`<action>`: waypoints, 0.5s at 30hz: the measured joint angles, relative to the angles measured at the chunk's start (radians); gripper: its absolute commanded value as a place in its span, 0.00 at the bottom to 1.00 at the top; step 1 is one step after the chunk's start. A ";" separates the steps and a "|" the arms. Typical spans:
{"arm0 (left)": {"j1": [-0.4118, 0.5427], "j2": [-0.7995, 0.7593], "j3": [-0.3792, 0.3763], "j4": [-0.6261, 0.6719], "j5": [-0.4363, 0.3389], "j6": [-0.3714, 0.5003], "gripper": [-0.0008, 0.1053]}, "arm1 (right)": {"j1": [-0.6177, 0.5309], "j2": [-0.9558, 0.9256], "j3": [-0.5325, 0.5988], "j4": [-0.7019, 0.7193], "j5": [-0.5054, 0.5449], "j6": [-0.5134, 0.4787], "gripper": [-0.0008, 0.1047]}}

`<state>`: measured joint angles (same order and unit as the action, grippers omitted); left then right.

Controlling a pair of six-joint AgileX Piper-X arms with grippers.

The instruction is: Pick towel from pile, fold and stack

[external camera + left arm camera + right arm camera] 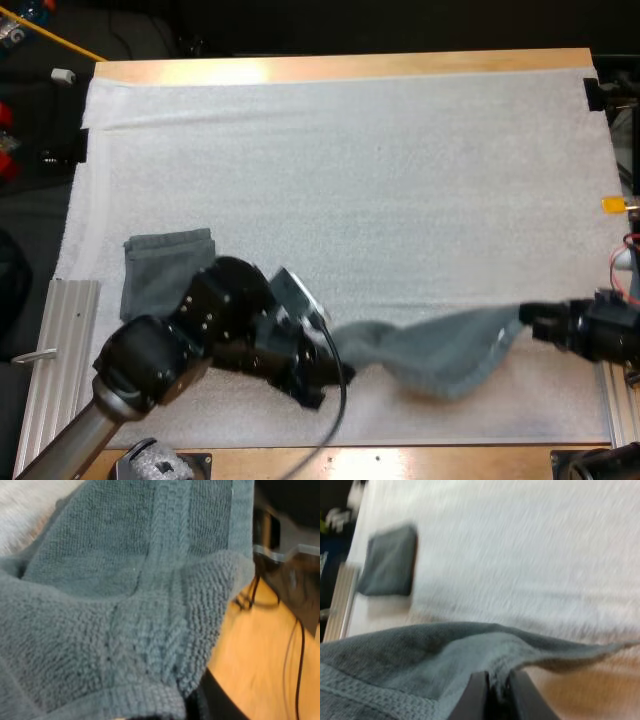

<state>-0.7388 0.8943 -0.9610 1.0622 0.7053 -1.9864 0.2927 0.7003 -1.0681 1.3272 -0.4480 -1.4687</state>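
Observation:
A dark grey-green towel [440, 355] hangs stretched between my two grippers near the mat's front edge, sagging in the middle. My left gripper [338, 375] holds its left end; the left wrist view has the towel's [125, 605] terry weave right against the camera. My right gripper [527, 322] pinches the right end. In the right wrist view, the right gripper [497, 692] is shut on the towel's [420, 655] hem. A folded towel [165, 268] lies flat at the mat's left side, also seen beyond the held towel as a folded towel [390, 560].
The white mat [380, 170] stretches wide and bare behind the towel. A ribbed metal rail [55, 350] lies along the left side of the table, beside the folded towel. The wooden table edge [400, 460] runs just in front of the grippers.

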 measured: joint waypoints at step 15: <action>-0.083 0.027 0.074 0.111 -0.220 0.050 0.01 | 0.200 0.002 0.094 0.035 0.124 0.121 0.01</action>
<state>-0.8218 0.9213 -0.8874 1.1729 0.4853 -1.9364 0.4923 0.7022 -0.9741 1.3627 -0.3236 -1.3480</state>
